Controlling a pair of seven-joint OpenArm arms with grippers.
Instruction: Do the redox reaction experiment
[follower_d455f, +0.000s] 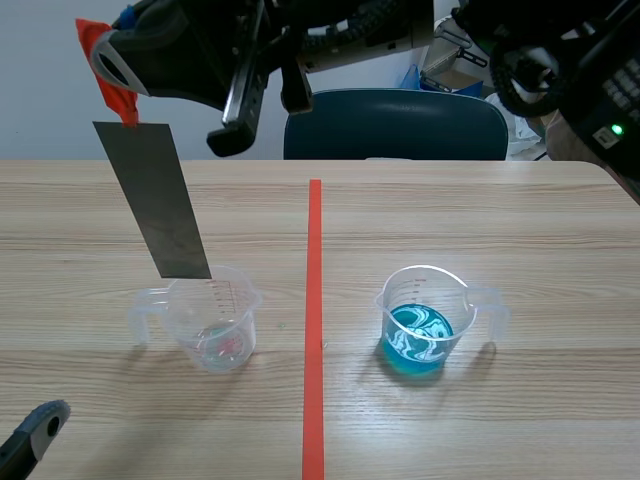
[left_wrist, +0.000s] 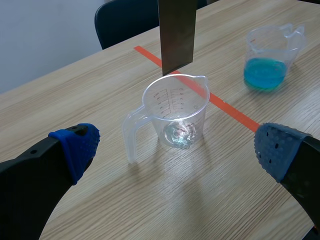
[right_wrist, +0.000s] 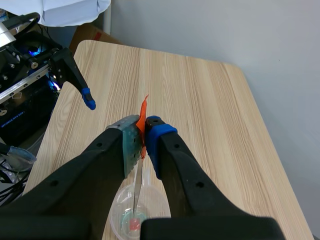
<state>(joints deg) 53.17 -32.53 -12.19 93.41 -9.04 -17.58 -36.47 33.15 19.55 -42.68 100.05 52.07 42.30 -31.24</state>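
A grey metal strip (follower_d455f: 160, 200) with an orange tape tab (follower_d455f: 100, 45) at its top hangs upright, my right gripper (follower_d455f: 108, 68) shut on the tab. That arm comes in from the right across the top. The strip's lower end (left_wrist: 176, 60) sits just above the rim of a clear measuring cup (follower_d455f: 212, 318), which holds only a trace at its bottom. In the right wrist view the strip (right_wrist: 137, 185) shows edge-on below the right gripper (right_wrist: 145, 136), over the cup (right_wrist: 131, 217). My left gripper (left_wrist: 177, 147) is open, low near the table, facing the clear cup (left_wrist: 175, 112). A second cup (follower_d455f: 425, 320) holds blue liquid.
An orange-red tape line (follower_d455f: 314, 320) runs down the table between the two cups. The blue-liquid cup (left_wrist: 267, 52) stands beyond it from my left gripper. A dark blue chair (follower_d455f: 400, 125) stands at the far edge. One left fingertip (follower_d455f: 42, 422) shows at the near left edge.
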